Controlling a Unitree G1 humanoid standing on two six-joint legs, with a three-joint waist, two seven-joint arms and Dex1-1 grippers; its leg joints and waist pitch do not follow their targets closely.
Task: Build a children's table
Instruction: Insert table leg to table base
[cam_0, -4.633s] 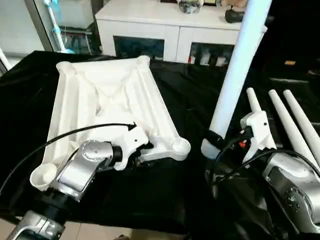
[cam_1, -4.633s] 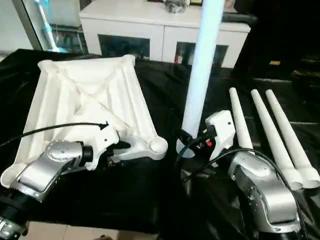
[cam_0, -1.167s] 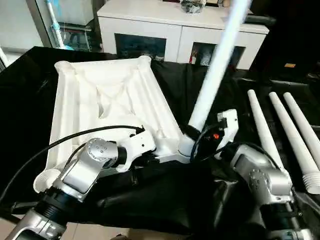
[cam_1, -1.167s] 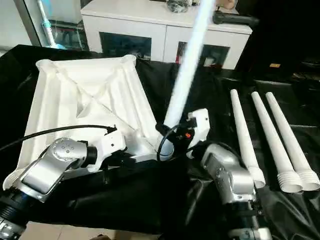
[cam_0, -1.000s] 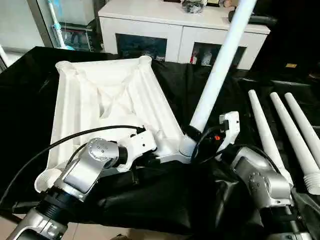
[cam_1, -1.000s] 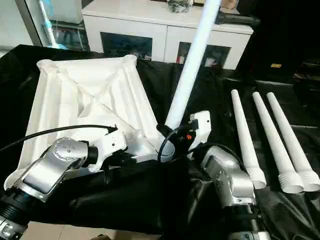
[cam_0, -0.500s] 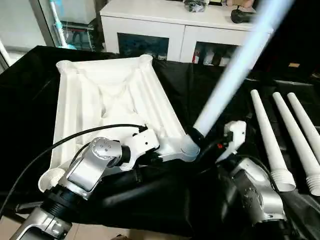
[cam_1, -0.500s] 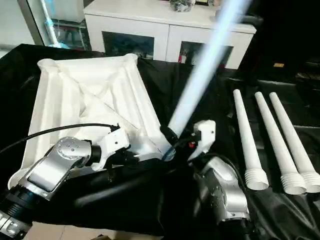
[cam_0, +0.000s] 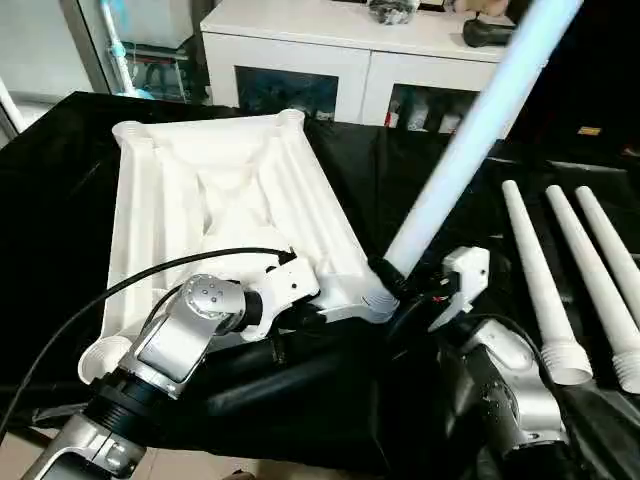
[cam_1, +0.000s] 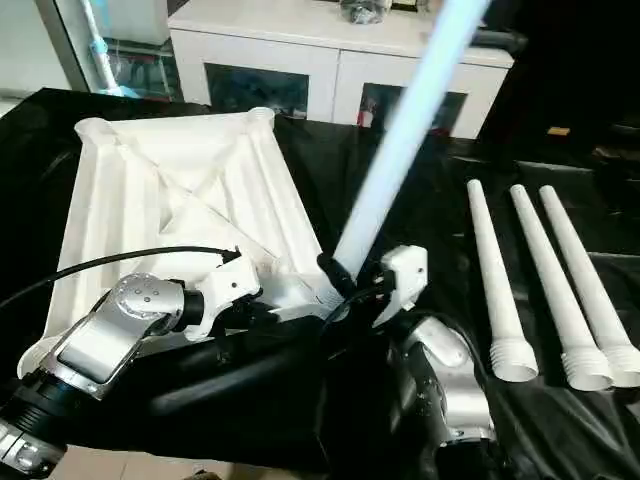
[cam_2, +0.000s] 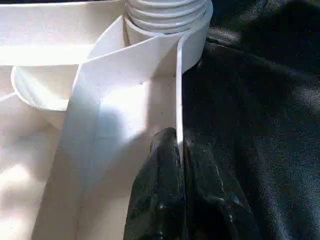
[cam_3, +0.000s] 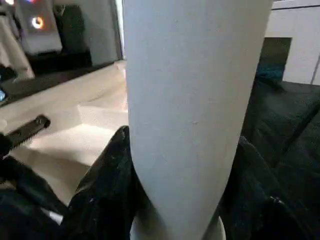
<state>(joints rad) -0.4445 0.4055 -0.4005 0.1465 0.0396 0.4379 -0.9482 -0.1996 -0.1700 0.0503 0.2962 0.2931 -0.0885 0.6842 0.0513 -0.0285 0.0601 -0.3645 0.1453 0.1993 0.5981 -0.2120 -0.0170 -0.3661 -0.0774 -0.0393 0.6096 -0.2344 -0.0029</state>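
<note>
The white tabletop (cam_0: 220, 200) lies upside down on the black cloth, ribs up. My left gripper (cam_2: 179, 150) is shut on its thin near rim, close to the near right corner socket (cam_0: 372, 300). One white leg (cam_0: 470, 130) leans up and to the right, its threaded end (cam_2: 167, 10) at that socket with threads still showing. My right gripper (cam_0: 388, 280) is shut around the leg's thick lower part, one black finger (cam_3: 112, 170) on each side. Three more legs (cam_0: 535, 270) lie side by side on the cloth at the right.
A white cabinet (cam_0: 360, 60) with glass doors stands behind the table. Black cloth (cam_0: 60, 200) covers the whole work surface. A black cable (cam_0: 120, 285) arcs over my left forearm.
The held leg's top has swung to the right, so it leans more, while its base has moved left to the corner socket. My left gripper has kept its hold on the rim.
</note>
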